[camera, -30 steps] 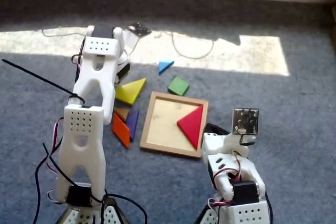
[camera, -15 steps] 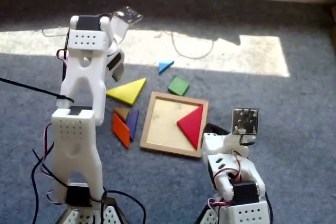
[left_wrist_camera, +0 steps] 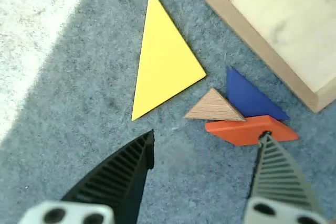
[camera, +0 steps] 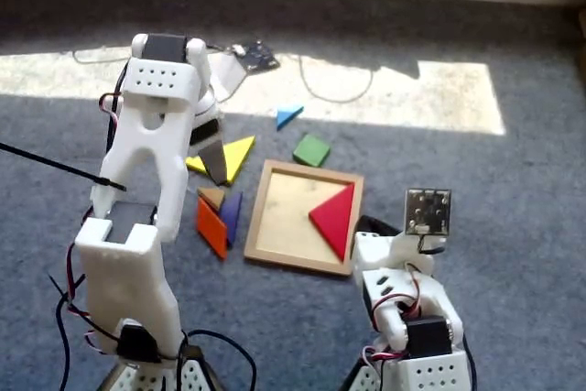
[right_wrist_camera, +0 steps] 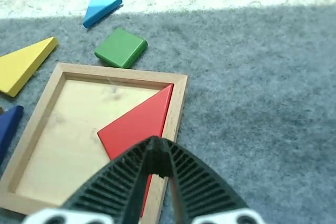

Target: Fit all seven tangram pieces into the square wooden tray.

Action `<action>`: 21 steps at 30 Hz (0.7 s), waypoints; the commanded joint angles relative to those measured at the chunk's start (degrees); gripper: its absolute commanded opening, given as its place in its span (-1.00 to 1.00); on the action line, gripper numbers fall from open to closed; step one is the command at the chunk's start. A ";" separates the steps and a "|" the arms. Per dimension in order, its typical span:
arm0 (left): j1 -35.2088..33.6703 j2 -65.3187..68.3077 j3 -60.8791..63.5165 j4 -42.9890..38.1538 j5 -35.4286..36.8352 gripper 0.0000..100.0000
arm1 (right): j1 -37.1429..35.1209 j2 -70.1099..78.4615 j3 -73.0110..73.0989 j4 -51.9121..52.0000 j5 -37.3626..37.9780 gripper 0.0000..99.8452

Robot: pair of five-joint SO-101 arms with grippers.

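The square wooden tray (camera: 259, 212) lies on the grey carpet with a red triangle (camera: 335, 215) in its right half. To its left lie a yellow triangle (left_wrist_camera: 163, 61), a small wood-coloured triangle (left_wrist_camera: 214, 107), a dark blue piece (left_wrist_camera: 247, 98) and an orange piece (left_wrist_camera: 252, 129). A green square (right_wrist_camera: 121, 47) and a light blue triangle (right_wrist_camera: 101, 10) sit beyond the tray. My left gripper (left_wrist_camera: 207, 137) hangs open above the carpet beside the yellow triangle, holding nothing. My right gripper (right_wrist_camera: 156, 142) is shut and empty over the tray's near right corner (right_wrist_camera: 178, 124).
A thin cable (camera: 330, 93) lies on the sunlit strip of carpet at the back. Open carpet stretches to the right of the tray.
The left arm swung back and to the left, then came forward again; its gripper now hangs higher by the yellow triangle. The right arm and the pieces have not moved.
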 commanded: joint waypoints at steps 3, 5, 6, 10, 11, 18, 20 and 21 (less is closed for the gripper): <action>1.89 3.65 0.04 -3.08 -1.85 -0.38 | 0.31 -0.84 0.13 -1.36 0.70 -0.96; 2.68 5.76 0.04 -3.25 -1.85 -0.38 | 0.31 -0.84 0.13 -1.36 0.70 -0.96; 2.95 6.73 0.04 -3.25 -1.93 -0.38 | 0.31 -0.84 0.13 -1.36 0.70 -0.96; 3.91 8.66 0.04 -4.84 -2.81 -0.38 | 0.31 -0.84 0.13 -1.36 0.70 -0.96; 3.91 9.01 0.04 -5.10 -3.16 -0.38 | 0.31 -0.84 0.13 -1.36 0.70 -0.96; 4.88 10.59 0.31 -5.71 -3.52 -0.38 | 0.31 -0.84 0.13 -1.36 0.70 -0.96; 4.88 12.18 0.22 -7.47 -3.52 -0.38 | 0.31 -0.84 0.13 -1.36 0.70 -0.96; 4.88 13.05 0.31 -8.26 -3.52 -0.38 | 0.31 -0.84 0.13 -1.36 0.70 -0.96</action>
